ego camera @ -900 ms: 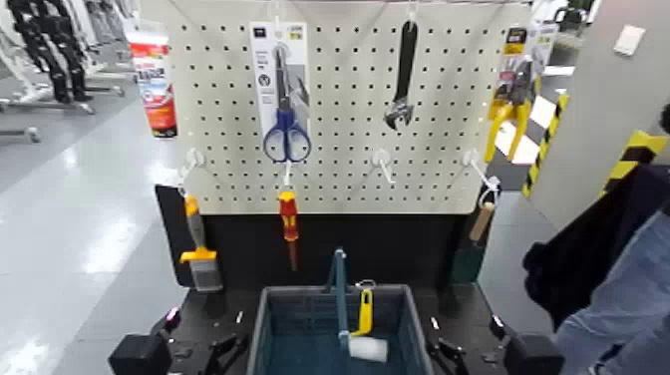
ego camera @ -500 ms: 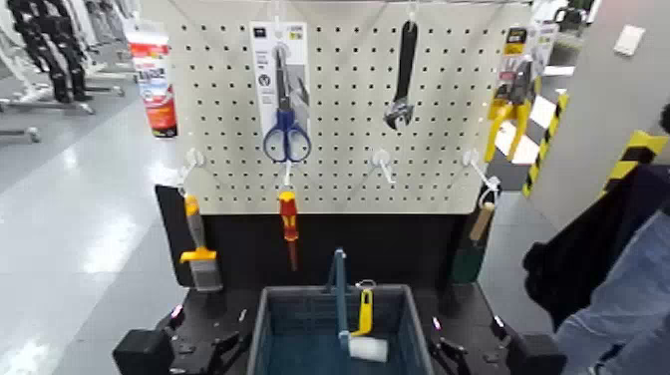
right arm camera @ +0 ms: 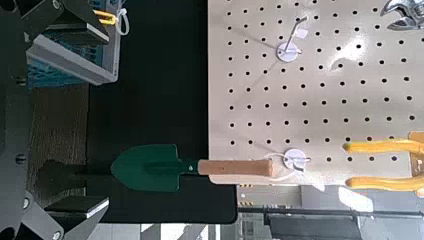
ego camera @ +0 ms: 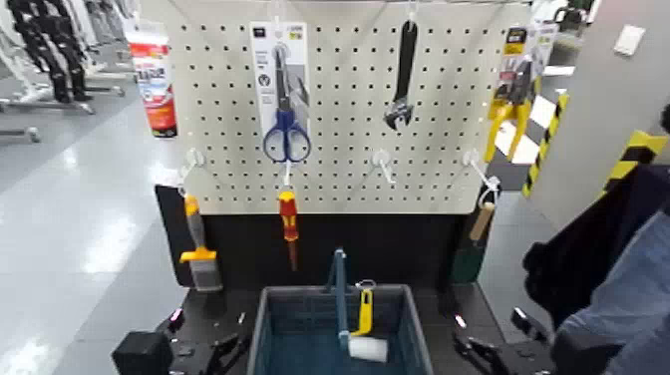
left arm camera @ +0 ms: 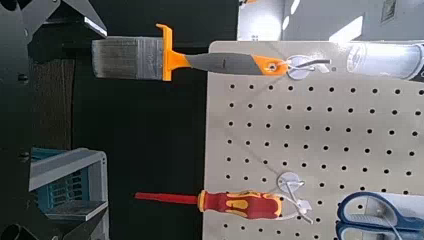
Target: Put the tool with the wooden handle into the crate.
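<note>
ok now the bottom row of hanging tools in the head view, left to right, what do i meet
orange-and-grey paintbrush, red-and-yellow screwdriver, green trowel with wooden handle

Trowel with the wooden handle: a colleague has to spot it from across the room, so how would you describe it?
Find the pale pegboard and look at its lower right corner. There, below the yellow-handled pliers, the trowel hangs from a white hook. Its green blade and plain wooden handle set it apart.
</note>
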Action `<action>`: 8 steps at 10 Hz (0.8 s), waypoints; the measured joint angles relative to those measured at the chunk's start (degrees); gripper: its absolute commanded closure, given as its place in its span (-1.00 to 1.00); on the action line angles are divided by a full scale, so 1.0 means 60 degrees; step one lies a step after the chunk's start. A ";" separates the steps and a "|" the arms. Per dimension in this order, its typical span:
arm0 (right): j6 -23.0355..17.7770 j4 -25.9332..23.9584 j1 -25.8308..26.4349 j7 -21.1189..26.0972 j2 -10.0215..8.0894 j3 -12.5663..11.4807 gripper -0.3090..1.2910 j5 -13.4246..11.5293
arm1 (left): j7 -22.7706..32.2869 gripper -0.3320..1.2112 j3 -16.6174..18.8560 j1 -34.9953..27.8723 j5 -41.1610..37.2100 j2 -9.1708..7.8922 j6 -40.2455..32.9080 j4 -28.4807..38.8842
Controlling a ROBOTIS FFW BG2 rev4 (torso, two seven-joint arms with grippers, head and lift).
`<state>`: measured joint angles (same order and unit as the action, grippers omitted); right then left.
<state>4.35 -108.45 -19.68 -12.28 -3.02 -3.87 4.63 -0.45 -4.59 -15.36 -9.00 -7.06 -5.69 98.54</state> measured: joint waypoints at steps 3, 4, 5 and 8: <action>0.0776 -0.0668 -0.0123 -0.1372 0.0008 -0.1179 -0.42 0.0003 | -0.0037 -0.43 -0.0004 0.0022 -0.0008 0.0004 0.0048 -0.0018; 0.0942 -0.0778 -0.0085 -0.1685 -0.0027 -0.1530 -0.42 0.0004 | -0.0055 -0.43 -0.0010 0.0035 -0.0008 0.0004 0.0055 -0.0026; 0.1078 -0.0855 -0.0011 -0.1924 -0.0075 -0.1879 -0.42 0.0000 | -0.0069 -0.43 -0.0012 0.0040 -0.0009 0.0005 0.0055 -0.0030; 0.1337 -0.0763 0.0479 -0.2457 -0.0353 -0.2635 -0.41 -0.0115 | -0.0114 -0.43 -0.0012 0.0041 -0.0046 0.0025 0.0052 -0.0031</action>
<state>12.36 -113.03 -16.80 -27.02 -5.14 -19.68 3.95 -1.14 -4.66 -15.12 -9.28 -6.90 -5.38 98.36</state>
